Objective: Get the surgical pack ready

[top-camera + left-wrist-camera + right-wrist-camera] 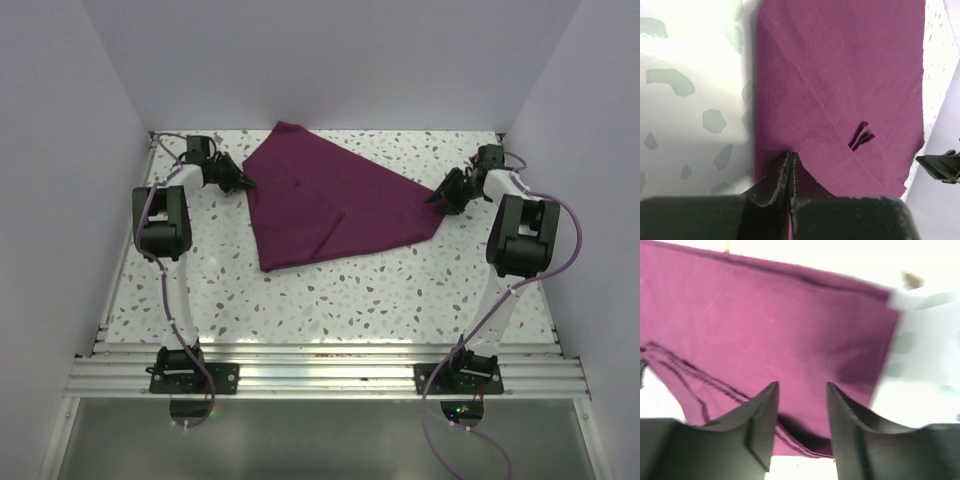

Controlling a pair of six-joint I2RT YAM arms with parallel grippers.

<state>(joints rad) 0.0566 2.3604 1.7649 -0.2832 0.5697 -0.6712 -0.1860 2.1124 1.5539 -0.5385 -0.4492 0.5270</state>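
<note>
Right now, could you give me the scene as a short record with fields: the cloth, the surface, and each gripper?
cloth: purple cloth, partly folded over itself, lying flat in a roughly triangular shape
surface: speckled table
left gripper: shut, pinching the cloth at its left corner
right gripper: open, fingers apart over the cloth's right corner, not holding it

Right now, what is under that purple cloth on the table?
Only the speckled tabletop shows around the plum-purple cloth. The cloth is folded over itself, so its own lower layer lies beneath the top flap. Anything else under it is covered and cannot be seen.
</note>
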